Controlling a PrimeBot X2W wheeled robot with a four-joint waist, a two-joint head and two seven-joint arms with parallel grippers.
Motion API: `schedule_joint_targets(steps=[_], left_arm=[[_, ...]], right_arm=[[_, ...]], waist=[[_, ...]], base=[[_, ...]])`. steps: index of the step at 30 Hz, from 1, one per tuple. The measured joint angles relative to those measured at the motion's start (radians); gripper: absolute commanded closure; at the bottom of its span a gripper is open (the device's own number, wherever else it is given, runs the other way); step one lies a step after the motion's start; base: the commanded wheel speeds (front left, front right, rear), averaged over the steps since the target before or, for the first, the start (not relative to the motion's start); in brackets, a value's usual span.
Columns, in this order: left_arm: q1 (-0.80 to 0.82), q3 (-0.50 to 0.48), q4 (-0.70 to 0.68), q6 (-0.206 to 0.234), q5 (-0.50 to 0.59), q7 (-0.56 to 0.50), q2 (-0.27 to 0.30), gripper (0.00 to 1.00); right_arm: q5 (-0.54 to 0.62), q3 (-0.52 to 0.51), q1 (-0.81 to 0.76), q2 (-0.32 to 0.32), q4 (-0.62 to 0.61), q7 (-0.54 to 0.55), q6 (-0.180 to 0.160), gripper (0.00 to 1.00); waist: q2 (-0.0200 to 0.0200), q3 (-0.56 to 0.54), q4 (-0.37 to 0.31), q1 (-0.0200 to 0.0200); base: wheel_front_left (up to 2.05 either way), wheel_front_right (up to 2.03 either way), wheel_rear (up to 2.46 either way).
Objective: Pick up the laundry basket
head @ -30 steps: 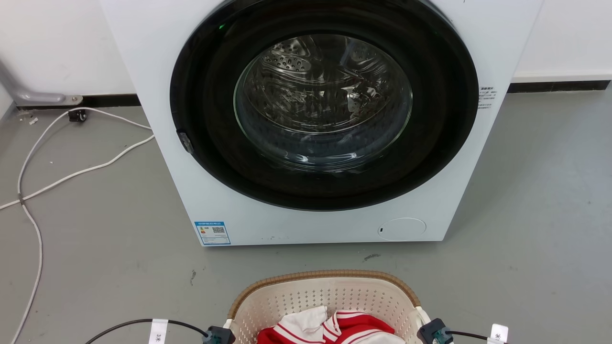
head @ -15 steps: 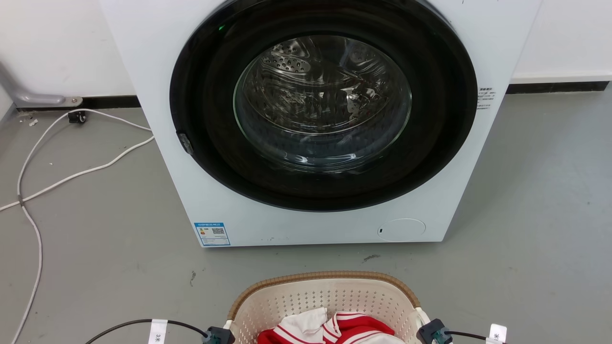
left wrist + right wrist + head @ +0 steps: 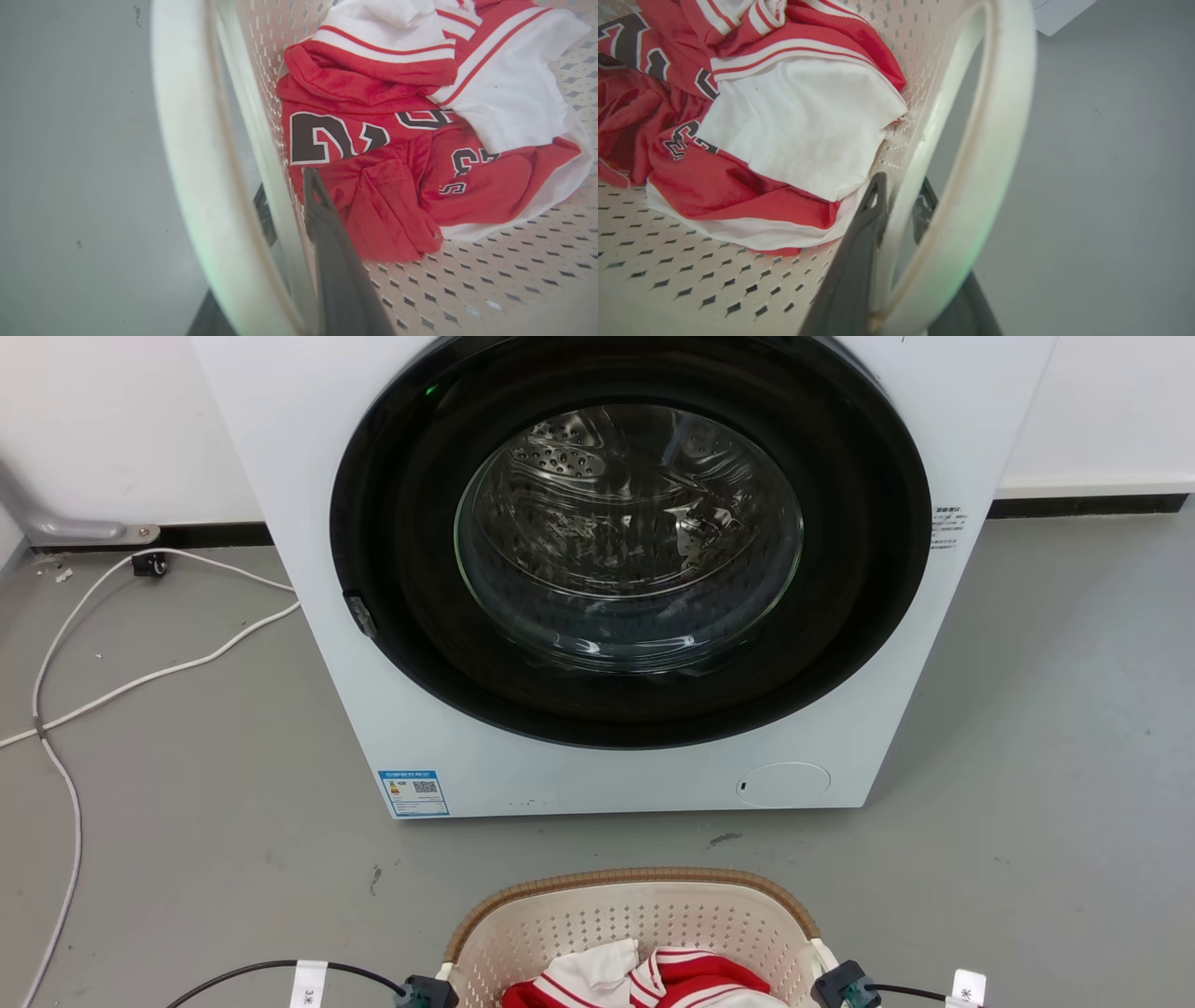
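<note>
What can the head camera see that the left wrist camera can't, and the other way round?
Head camera adds the washing machine, the white cable and the brown rim. Left wrist camera adds the left pincer straddling the wall of the laundry basket by its white handle, plus black numbers on the red and white jersey. Both share that basket, the jersey and the grey floor.

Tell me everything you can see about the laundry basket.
The laundry basket is cream perforated plastic with a brown woven-look rim and white loop handles, upright before the washing machine. A red-and-white jersey lies inside. The left gripper and right gripper each clamp a side wall beneath a handle, one finger inside, one outside.
</note>
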State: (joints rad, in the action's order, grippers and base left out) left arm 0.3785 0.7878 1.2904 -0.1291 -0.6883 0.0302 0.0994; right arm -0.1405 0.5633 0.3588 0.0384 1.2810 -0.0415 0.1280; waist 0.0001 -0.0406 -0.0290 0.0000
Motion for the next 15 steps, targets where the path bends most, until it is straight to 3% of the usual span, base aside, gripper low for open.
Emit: schedule_joint_targets(steps=[15], left_arm=[[0.0,0.01,0.0,0.0,-0.013,0.0,0.001,1.0]], right_arm=[[-0.001,0.005,0.0,0.0,0.0,0.007,0.0,1.0]], waist=[[0.0,0.001,0.0,0.0]], base=[[0.0,0.0,0.0]])
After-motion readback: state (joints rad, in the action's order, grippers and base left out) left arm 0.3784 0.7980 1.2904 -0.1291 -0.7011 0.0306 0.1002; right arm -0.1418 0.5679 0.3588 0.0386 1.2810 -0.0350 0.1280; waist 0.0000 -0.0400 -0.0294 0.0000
